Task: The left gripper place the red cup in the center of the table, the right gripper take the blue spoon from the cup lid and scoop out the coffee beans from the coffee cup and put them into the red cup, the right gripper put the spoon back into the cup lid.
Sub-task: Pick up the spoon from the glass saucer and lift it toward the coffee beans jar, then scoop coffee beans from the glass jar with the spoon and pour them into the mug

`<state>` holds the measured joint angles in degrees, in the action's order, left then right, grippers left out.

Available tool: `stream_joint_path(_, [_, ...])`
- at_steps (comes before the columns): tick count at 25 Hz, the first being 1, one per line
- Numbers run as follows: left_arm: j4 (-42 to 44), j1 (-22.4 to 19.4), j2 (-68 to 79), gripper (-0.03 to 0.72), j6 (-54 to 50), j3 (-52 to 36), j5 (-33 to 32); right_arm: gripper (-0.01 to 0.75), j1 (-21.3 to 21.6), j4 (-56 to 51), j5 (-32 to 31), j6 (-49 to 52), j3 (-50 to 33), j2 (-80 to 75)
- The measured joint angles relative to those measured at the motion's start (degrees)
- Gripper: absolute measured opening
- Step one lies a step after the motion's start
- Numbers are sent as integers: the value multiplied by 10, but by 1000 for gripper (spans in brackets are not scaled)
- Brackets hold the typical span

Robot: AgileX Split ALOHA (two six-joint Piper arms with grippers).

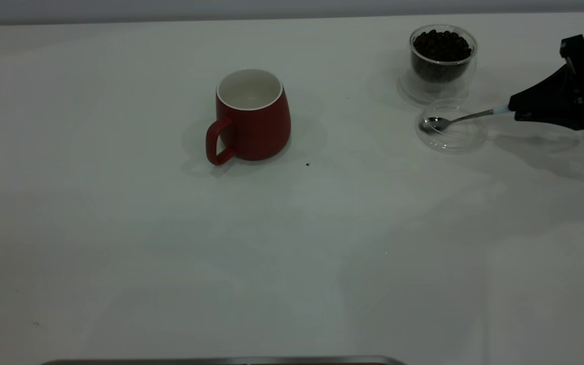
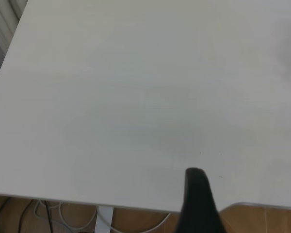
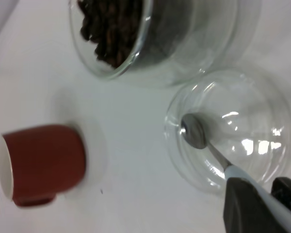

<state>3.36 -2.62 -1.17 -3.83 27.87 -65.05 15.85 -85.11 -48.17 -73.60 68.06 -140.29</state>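
The red cup (image 1: pixel 254 119) (image 3: pixel 43 162) stands upright near the middle of the table, handle toward the front left, and its white inside shows no beans. At the back right a glass coffee cup (image 1: pixel 442 56) (image 3: pixel 136 34) holds coffee beans. Just in front of it lies the clear cup lid (image 1: pixel 467 137) (image 3: pixel 262 116). The spoon (image 1: pixel 454 120) (image 3: pixel 196 132) rests its metal bowl in the lid, with its pale blue handle slanting up into my right gripper (image 1: pixel 515 109) (image 3: pixel 262 199), which is shut on it. My left gripper (image 2: pixel 198 194) hangs over the table's bare edge, far from the objects.
A small dark speck (image 1: pixel 307 163) lies on the white table to the right of the red cup. A grey edge (image 1: pixel 221 361) runs along the front of the exterior view. The left wrist view shows the table edge with cables (image 2: pixel 48 213) below.
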Motion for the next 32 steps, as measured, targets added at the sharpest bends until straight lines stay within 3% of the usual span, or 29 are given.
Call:
stream_joint_path(8, [0, 0, 0, 587, 0, 0, 0, 109, 0, 163, 19, 106, 0, 92])
stream_joint_path(15, [0, 0, 0, 587, 0, 0, 0, 109, 0, 181, -4, 121, 7, 170])
stream_joint_path(25, [0, 0, 0, 587, 0, 0, 0, 109, -13, 139, -4, 183, 168, 123])
stream_joint_path(32, [0, 0, 0, 587, 0, 0, 0, 109, -37, 217, -3, 264, 257, 52])
